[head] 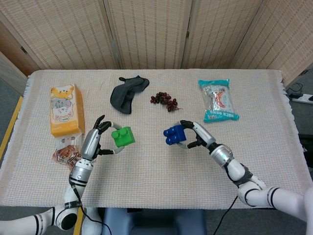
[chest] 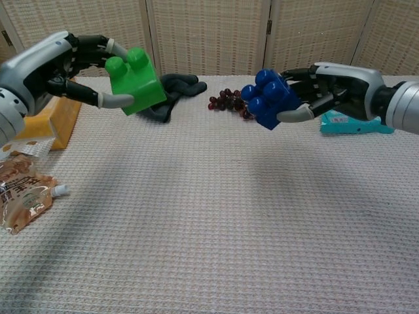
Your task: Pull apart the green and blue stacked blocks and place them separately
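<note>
The two blocks are apart, each held above the table. My left hand [head: 98,139] [chest: 69,69] grips the green block [head: 122,136] [chest: 135,81] left of centre. My right hand [head: 198,137] [chest: 324,88] grips the blue block [head: 174,136] [chest: 268,98] right of centre. A wide gap separates the two blocks in both views.
A dark cloth [head: 126,94] [chest: 171,95] and a bunch of dark grapes [head: 165,100] [chest: 226,102] lie at the back. A teal snack pack [head: 218,101] [chest: 353,124] is on the right. An orange carton [head: 65,109] and a snack pouch [head: 68,157] [chest: 23,194] sit on the left.
</note>
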You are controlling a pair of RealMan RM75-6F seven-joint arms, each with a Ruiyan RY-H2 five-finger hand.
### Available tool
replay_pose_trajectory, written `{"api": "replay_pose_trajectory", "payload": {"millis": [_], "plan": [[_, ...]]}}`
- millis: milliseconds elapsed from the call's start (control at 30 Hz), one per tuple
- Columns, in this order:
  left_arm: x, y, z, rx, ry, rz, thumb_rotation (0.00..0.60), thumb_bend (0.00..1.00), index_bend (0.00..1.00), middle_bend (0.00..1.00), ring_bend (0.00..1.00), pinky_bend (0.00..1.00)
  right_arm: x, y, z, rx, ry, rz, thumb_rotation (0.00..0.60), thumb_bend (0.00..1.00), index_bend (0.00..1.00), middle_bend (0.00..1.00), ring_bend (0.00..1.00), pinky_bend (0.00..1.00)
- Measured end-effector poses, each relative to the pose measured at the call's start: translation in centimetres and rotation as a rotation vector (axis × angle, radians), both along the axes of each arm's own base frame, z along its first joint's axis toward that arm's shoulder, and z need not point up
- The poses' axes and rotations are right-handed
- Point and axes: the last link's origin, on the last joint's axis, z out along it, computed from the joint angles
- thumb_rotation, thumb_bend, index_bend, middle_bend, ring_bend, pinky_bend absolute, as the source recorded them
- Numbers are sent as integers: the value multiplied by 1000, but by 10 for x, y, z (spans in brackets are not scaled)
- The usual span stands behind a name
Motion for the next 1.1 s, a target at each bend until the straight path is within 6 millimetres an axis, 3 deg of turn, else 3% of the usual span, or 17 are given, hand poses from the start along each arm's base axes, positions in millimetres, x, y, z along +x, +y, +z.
{"api": "replay_pose_trajectory", "payload": {"millis": [333, 533, 667, 867, 1100], "plan": [[-46, -14, -11, -45, 90, 52, 600, 334, 676, 815, 297, 0, -49, 23, 16, -70, 233, -35, 600, 330, 946, 450, 357, 103], [-75, -15, -18, -77, 203, 97, 600, 335, 671, 815, 297, 0, -66, 31, 9, -72, 320, -39, 600, 331, 946, 431, 357, 103], [-87, -15, -25, -88, 232, 124, 600, 335, 671, 815, 297, 0, -72, 36, -2, -69, 347, -36, 600, 330, 943, 423, 357, 103], [-101, -17, -35, -105, 209, 166, 600, 337, 671, 815, 297, 0, -71, 35, -1, -113, 351, -18, 600, 330, 908, 406, 353, 103], [-107, -18, -46, -107, 179, 190, 600, 339, 666, 815, 297, 0, -77, 36, -2, -107, 394, -17, 600, 330, 782, 336, 297, 94]]}}
